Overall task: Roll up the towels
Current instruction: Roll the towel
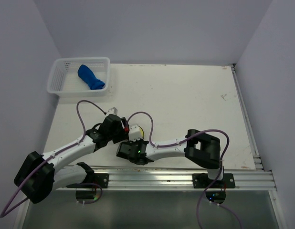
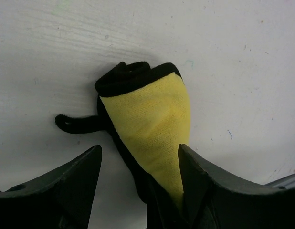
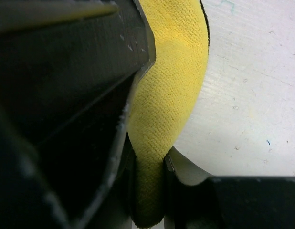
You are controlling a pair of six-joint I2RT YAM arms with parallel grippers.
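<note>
Yellow towel (image 2: 152,119) lies on the table (image 1: 185,95) near its front edge, wound into a cone-shaped roll. Its black-edged spiral end points away from the left wrist camera, and a loose strip of black edging (image 2: 76,123) pokes out to one side. The right gripper (image 3: 148,162) is clenched on the narrow end of the roll, probably to keep the wraps from springing open. The left gripper (image 2: 139,148) straddles the same end with its jaws spread. One finger (image 2: 195,167) rests against the cloth and the other stands clear, so it is released and holds nothing. Both arms crowd over this one spot because the roll is small and needs pinning while it is handled. Blue towel (image 1: 90,77) sits well apart, already bundled, inside the white basket (image 1: 56,76) at the table's far left corner. That suggests the yellow roll is meant to join it.
</note>
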